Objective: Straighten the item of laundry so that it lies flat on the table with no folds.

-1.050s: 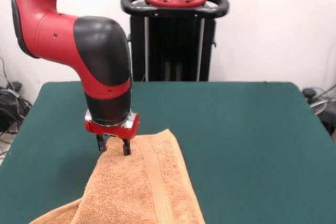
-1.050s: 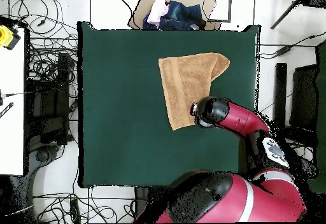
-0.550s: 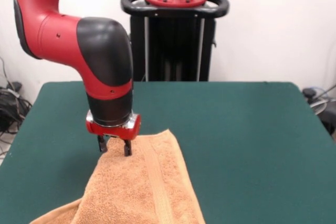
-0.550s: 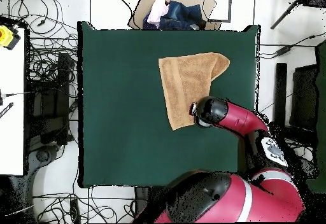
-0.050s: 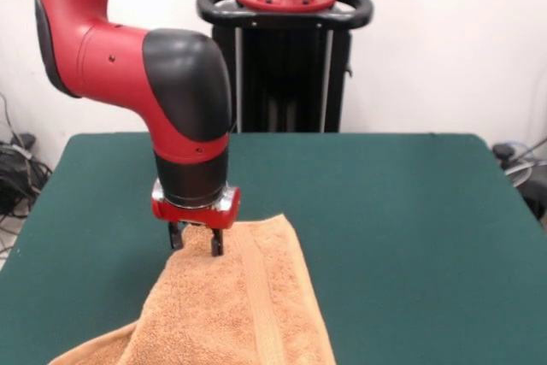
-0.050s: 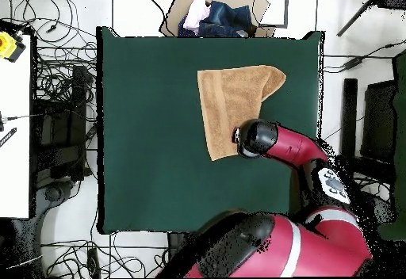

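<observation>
Hand (image 5: 197, 242) on towel (image 5: 231, 305), both views

open green table (image 5: 385, 211) all round; only the towel (image 5: 239, 314) and the arm interrupt it

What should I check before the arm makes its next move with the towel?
1. End effector at the towel corner: ok.
2. Fingers holding cloth: cannot tell.
3. Towel flat: not ok, one corner near the table edge is folded in the overhead view.
4. Towel fully on the table: ok in the overhead view.
5. Bare table beside the towel for spreading: ok.
</observation>
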Motion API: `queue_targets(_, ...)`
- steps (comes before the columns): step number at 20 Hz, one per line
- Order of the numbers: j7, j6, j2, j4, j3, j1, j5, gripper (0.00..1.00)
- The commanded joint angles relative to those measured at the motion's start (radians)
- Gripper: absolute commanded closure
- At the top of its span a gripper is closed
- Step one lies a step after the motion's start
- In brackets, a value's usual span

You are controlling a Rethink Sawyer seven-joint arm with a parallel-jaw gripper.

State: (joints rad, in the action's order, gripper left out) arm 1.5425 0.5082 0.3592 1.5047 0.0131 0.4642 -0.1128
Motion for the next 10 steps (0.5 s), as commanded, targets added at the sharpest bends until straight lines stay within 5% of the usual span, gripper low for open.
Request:
queue_targets(1, 0.207, -0.088, -0.077, 0.052, 0.075, -0.087, 0.03, 0.0)
queue_targets(10, 0.202, -0.058, -0.076, 0.04, 0.064, -0.118, 0.039, 0.0)
